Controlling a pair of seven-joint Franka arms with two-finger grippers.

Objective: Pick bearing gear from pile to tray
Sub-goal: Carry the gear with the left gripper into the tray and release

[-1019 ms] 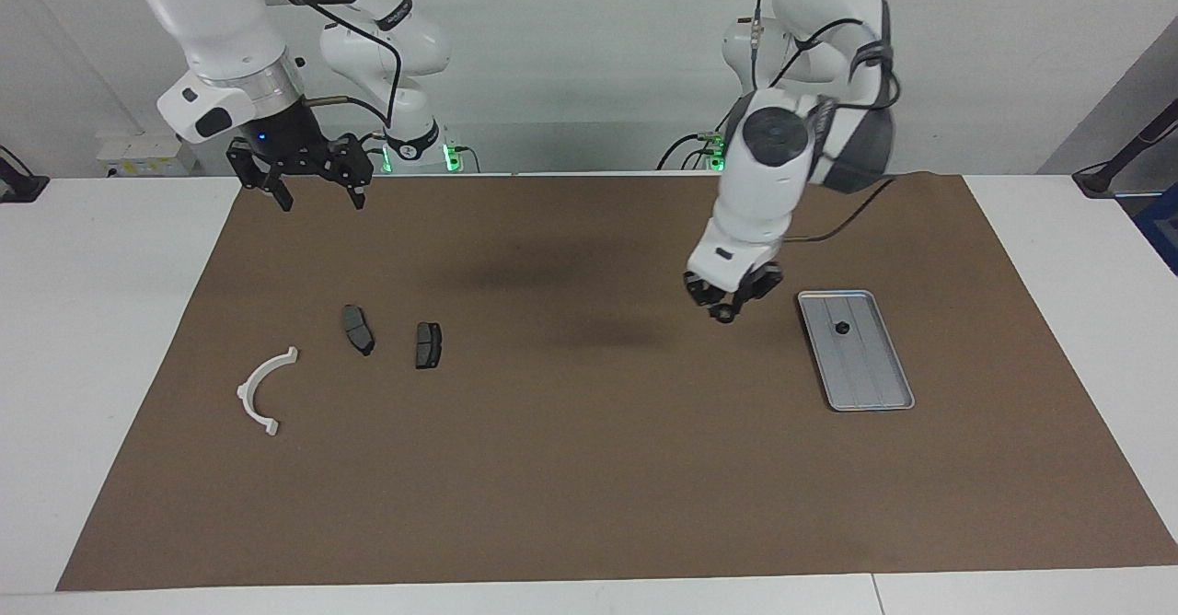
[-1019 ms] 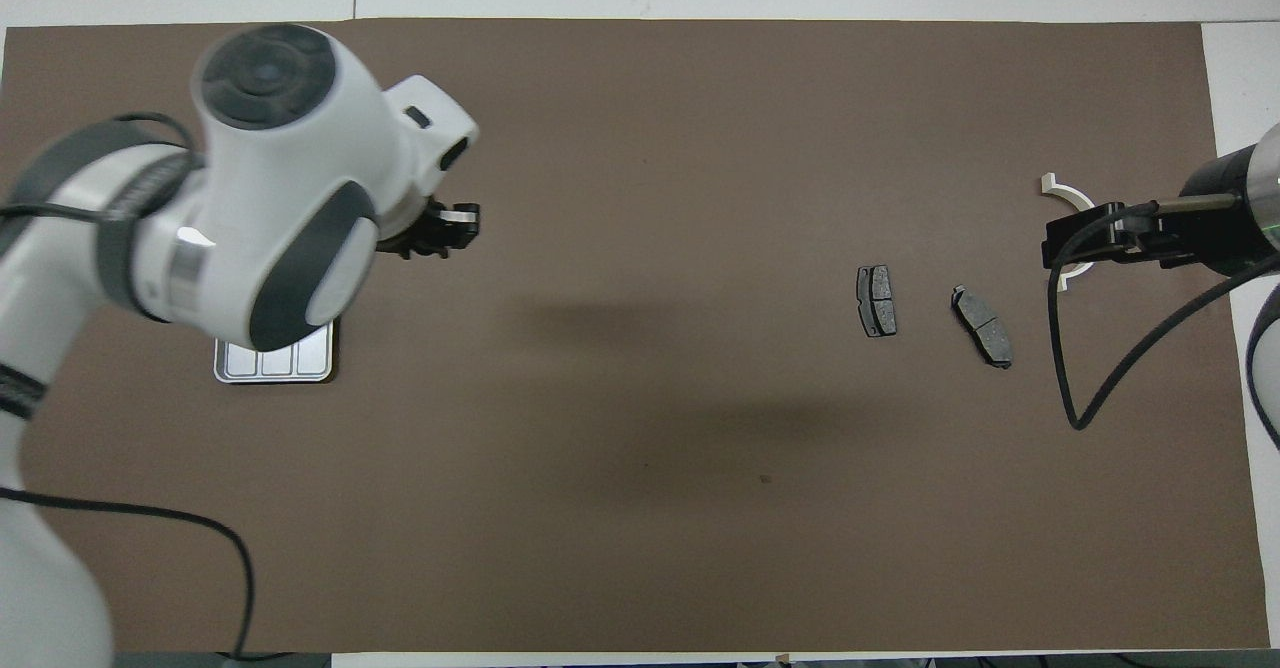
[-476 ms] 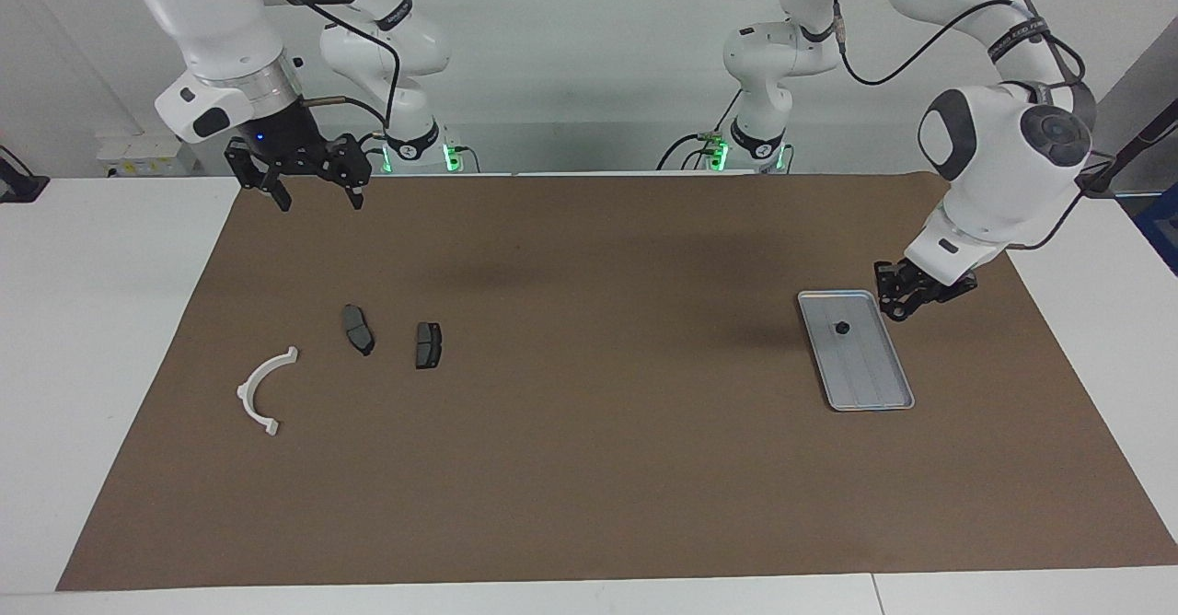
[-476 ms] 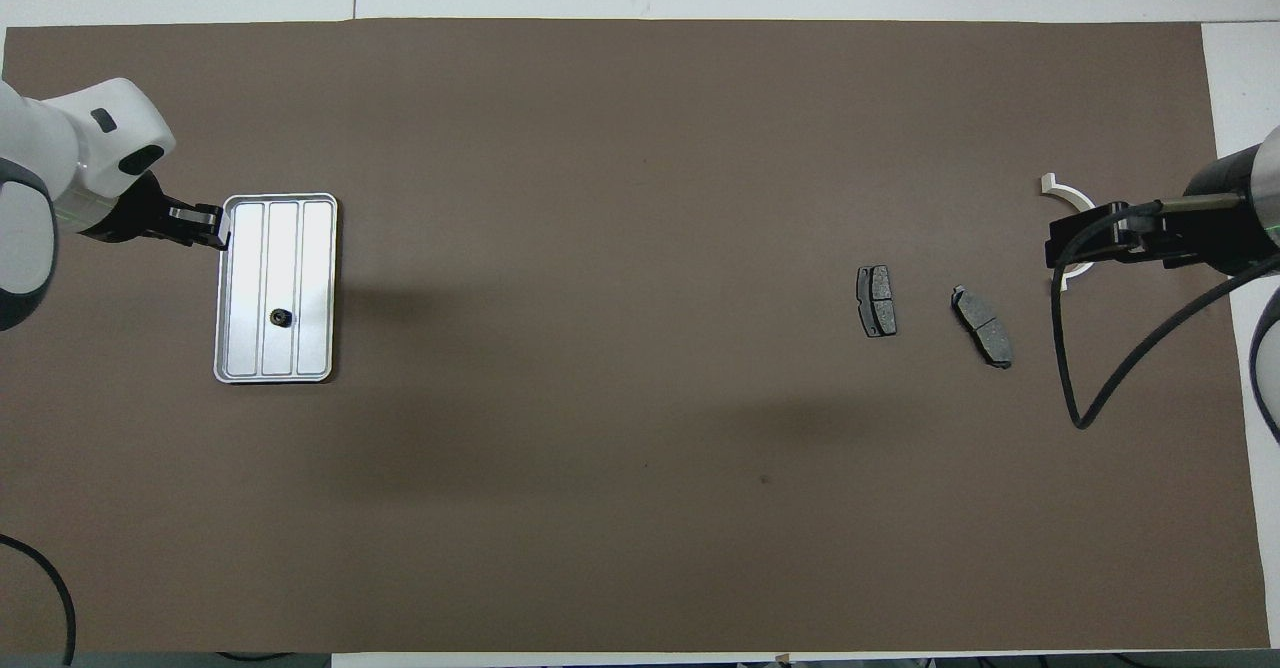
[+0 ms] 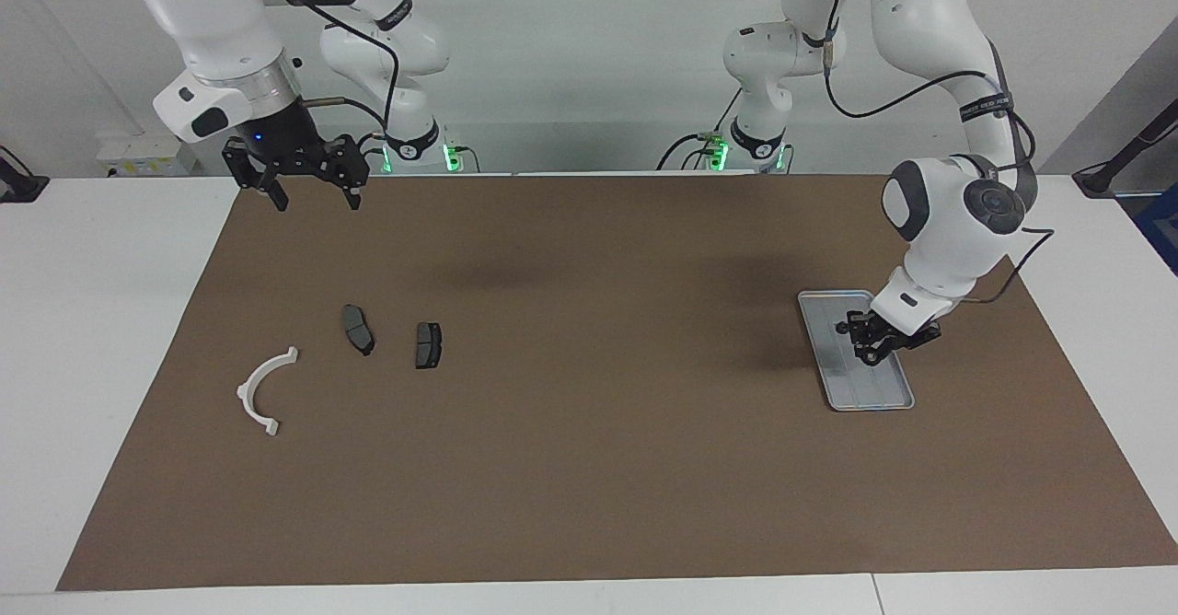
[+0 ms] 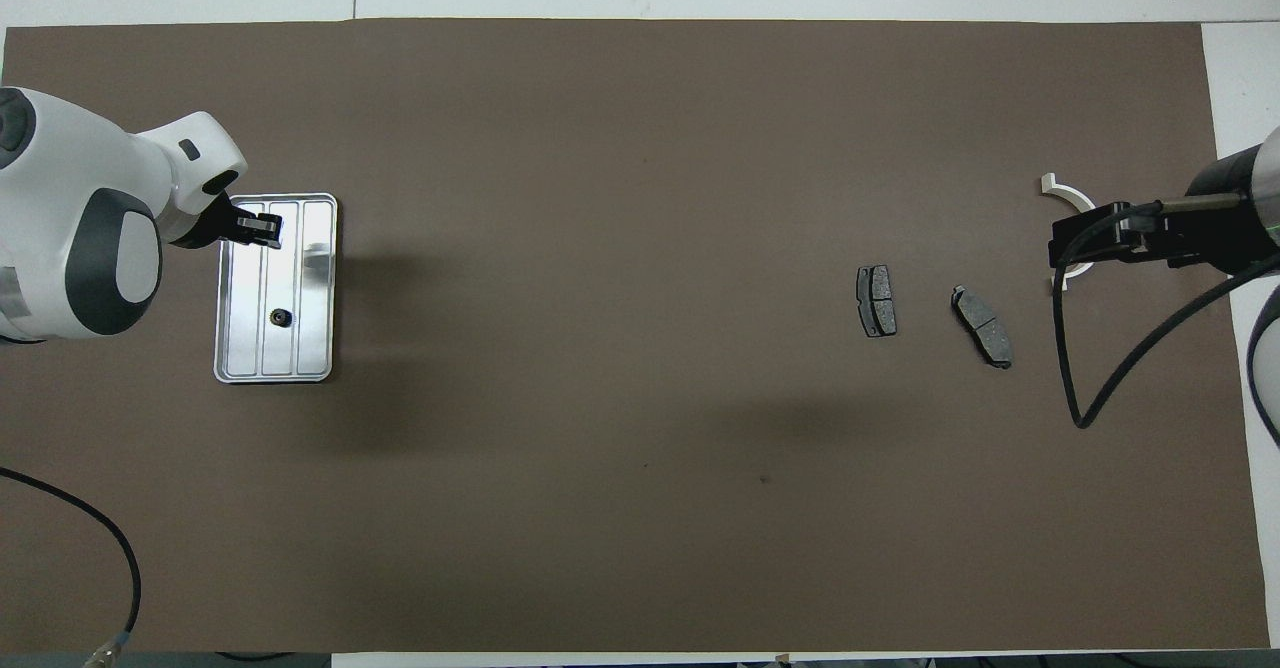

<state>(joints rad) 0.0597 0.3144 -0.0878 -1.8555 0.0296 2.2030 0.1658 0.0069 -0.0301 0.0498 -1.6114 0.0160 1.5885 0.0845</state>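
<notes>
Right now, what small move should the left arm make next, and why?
Probably ease the left gripper straight down into the tray: it hangs over bare tray floor, clear of the one bearing gear already lying there. The right gripper waits open above the mat.

Shiny grooved metal tray (image 5: pixel 879 392) on a matt brown mat (image 5: pixel 589 468).

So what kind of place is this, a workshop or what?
Most likely a robotics lab bench, not a working shop: two white arms mounted at a table edge, a plain brown mat under everything, and a few car parts laid out, brake pads and a tray.
</notes>
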